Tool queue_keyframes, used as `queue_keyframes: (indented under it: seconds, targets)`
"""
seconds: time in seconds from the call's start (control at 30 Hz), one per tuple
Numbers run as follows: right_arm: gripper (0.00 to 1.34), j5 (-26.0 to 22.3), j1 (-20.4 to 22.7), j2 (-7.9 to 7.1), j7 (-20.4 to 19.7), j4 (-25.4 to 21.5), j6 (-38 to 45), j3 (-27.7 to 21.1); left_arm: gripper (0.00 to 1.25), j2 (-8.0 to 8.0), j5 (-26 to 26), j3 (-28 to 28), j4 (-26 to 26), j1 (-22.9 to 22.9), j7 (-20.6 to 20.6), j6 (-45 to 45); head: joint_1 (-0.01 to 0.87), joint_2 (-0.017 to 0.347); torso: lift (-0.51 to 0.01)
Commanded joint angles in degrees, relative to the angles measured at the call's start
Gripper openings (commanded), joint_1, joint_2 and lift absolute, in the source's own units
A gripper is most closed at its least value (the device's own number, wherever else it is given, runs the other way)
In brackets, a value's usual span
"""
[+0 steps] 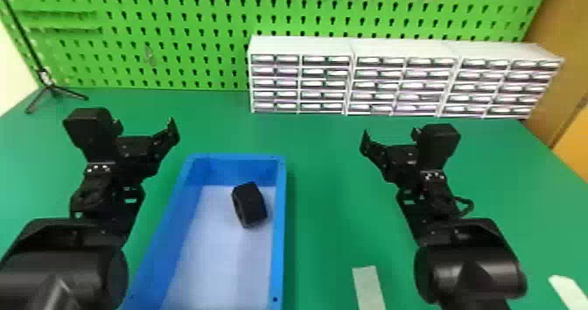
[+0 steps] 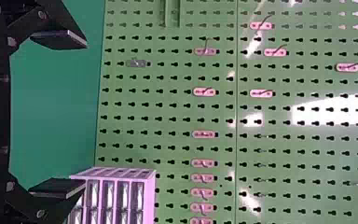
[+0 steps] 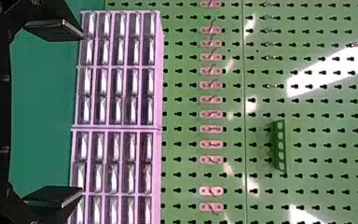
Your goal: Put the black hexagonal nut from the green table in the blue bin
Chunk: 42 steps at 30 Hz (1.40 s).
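One nut, black, in the blue bin. It sits on the pale floor, far half, close to the right wall. Looks like it's on its side, not flat on a face; can't tell if it touches the wall.

Robot's left gripper: jaws wide, nothing between them. It's up near the bin's far left corner. Right gripper: also wide and empty, over the green table right of the bin, well apart from the nut. Drawers and pegboard on the far side, tape strip on the near side, right of the bin.

My read: the place step is done, so the task looks complete. Nothing to grasp. Next move is just ending the run, or parking both arms with no dip toward the bin. If an arm does move, raise it before swinging; the left one is the likelier to clip the rim, being closer. A knocked bin could roll the nut, though the walls should contain it. I wouldn't re-seat the nut; in the bin is all that's asked.
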Motion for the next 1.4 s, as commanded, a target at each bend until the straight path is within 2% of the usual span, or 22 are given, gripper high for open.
queue_keyframes:
  seconds: [0.0,0.6,1.37]
  targets:
    - [1.2,0.0,1.0,0.43,-0.2,0.0,-1.2,-1.0,1.03,0.0,1.0,-0.6,-0.1,0.3,0.0,0.2,0.683,0.028,-0.096]
    - [1.2,0.2,3.2,0.43,-0.2,0.1,-2.5,-2.6,1.03,0.0,0.7,-0.9,-0.4,1.1,0.0,1.2,0.683,0.028,-0.096]
    - [1.2,-0.6,3.4,0.43,-0.2,0.1,-2.1,-2.7,1.03,0.0,0.5,-0.8,-0.5,0.8,0.0,1.3,0.683,0.028,-0.096]
